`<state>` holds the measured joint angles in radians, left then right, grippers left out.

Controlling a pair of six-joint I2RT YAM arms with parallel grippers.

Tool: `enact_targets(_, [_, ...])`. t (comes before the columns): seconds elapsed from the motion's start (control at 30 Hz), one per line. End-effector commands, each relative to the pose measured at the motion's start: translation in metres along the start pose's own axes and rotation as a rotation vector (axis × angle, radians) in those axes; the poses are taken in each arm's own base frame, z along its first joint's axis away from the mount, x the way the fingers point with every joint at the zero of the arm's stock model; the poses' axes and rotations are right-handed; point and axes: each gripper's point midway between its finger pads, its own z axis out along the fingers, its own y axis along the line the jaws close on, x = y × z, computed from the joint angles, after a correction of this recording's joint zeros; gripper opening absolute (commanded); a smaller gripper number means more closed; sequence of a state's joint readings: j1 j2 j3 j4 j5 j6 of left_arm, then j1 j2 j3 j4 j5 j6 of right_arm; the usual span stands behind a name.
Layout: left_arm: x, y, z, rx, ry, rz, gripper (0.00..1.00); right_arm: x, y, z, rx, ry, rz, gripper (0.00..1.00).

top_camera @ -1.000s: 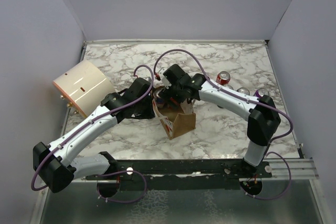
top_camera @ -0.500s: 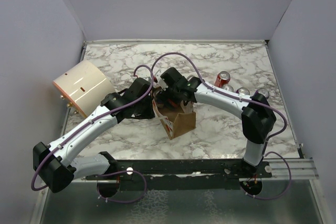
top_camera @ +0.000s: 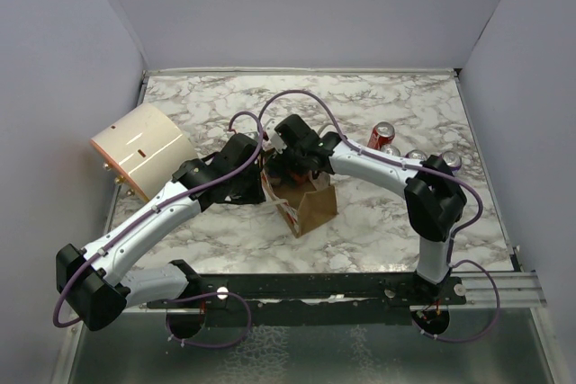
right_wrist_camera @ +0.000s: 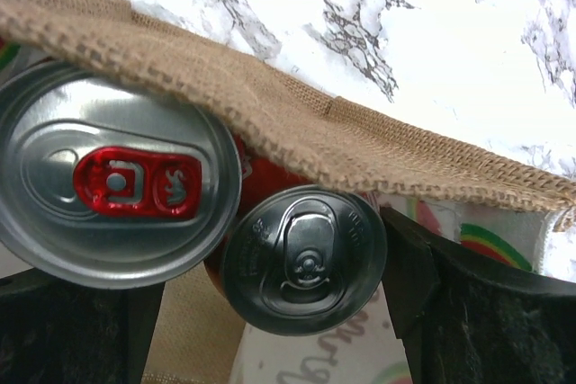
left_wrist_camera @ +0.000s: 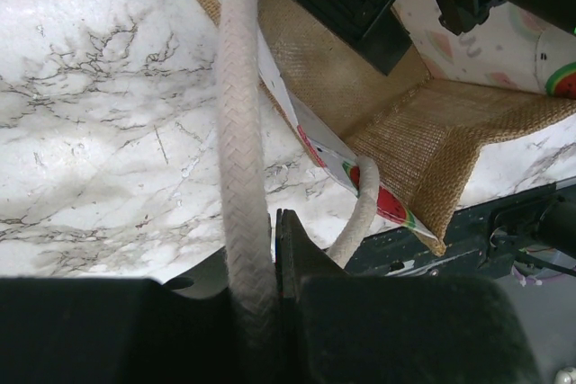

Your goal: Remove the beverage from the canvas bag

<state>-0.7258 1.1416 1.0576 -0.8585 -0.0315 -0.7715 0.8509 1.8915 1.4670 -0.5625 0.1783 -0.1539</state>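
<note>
Two robot arms meet over a small brown canvas bag (top_camera: pixel 310 209) that stands on a marble table (top_camera: pixel 387 222). The left gripper (left_wrist_camera: pixel 273 240) is clamped tight on one white rope handle (left_wrist_camera: pixel 243 132) of the bag. The rope runs straight out from between its fingers. The bag's open mouth lies just ahead and to the right of this gripper, showing brown burlap weave and white panels printed with watermelon slices. A second rope loop (left_wrist_camera: pixel 355 213) shows just past the fingertips.

The right gripper (right_wrist_camera: pixel 274 321) points down into the bag's mouth with its jaws spread wide, and nothing is pinched between them. Two beverage cans stand upright inside the bag, directly under it. A silver-tabbed can (right_wrist_camera: pixel 306 258) sits between the fingers. Its rim is at or almost at the finger (right_wrist_camera: pixel 450 312) on the right of the wrist view, but contact cannot be told. A red-tabbed can (right_wrist_camera: pixel 117 182) sits close beside it, toward the other finger. The bag's frayed burlap edge crosses just beyond both cans, partly over the red-tabbed one.

Seen from above, four more cans stand outside the bag, well off to the right gripper's right: a red can (top_camera: pixel 382 135) and three silver-topped cans (top_camera: pixel 416 157). A cream cylinder (top_camera: pixel 144 150) lies on its side to the left gripper's left.
</note>
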Motion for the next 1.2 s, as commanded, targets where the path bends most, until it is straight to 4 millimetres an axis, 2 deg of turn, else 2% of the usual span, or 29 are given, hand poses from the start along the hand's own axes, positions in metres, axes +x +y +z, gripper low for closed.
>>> enact_targets(0.0, [-0.003, 0.003, -0.005, -0.007, -0.01, 0.004, 0.1, -0.011, -0.007, 0.015, -0.002, -0.061, 0.012, 0.9])
enact_targets(0.17, [-0.003, 0.002, -0.005, -0.007, -0.007, 0.006, 0.1, -0.012, -0.007, 0.022, -0.017, -0.094, 0.024, 0.9])
enact_targets(0.33, [-0.001, 0.003, -0.005, -0.01, -0.002, 0.007, 0.1, -0.003, -0.004, 0.029, -0.049, -0.089, 0.034, 0.87])
enact_targets(0.47, [-0.002, 0.004, -0.006, -0.012, -0.005, 0.005, 0.1, 0.003, -0.002, 0.031, -0.063, -0.07, 0.022, 0.81])
enact_targets(0.57, [-0.001, 0.004, -0.005, -0.013, -0.004, 0.007, 0.1, -0.001, 0.0, 0.027, -0.074, -0.076, 0.027, 0.75])
enact_targets(0.8, [-0.001, 0.003, -0.004, -0.009, -0.003, 0.006, 0.1, -0.011, 0.003, 0.009, -0.118, -0.075, 0.049, 0.55])
enact_targets(0.9, [-0.001, 0.002, -0.003, -0.004, -0.003, 0.004, 0.1, -0.014, 0.001, -0.002, -0.115, -0.077, 0.065, 0.51])
enact_targets(1.07, [0.001, 0.001, -0.001, 0.004, 0.003, 0.001, 0.1, -0.019, -0.003, -0.024, -0.111, -0.094, 0.105, 0.5])
enact_targets(1.17, [0.001, 0.0, -0.001, 0.01, 0.005, 0.001, 0.1, -0.02, 0.0, -0.034, -0.126, -0.108, 0.142, 0.45])
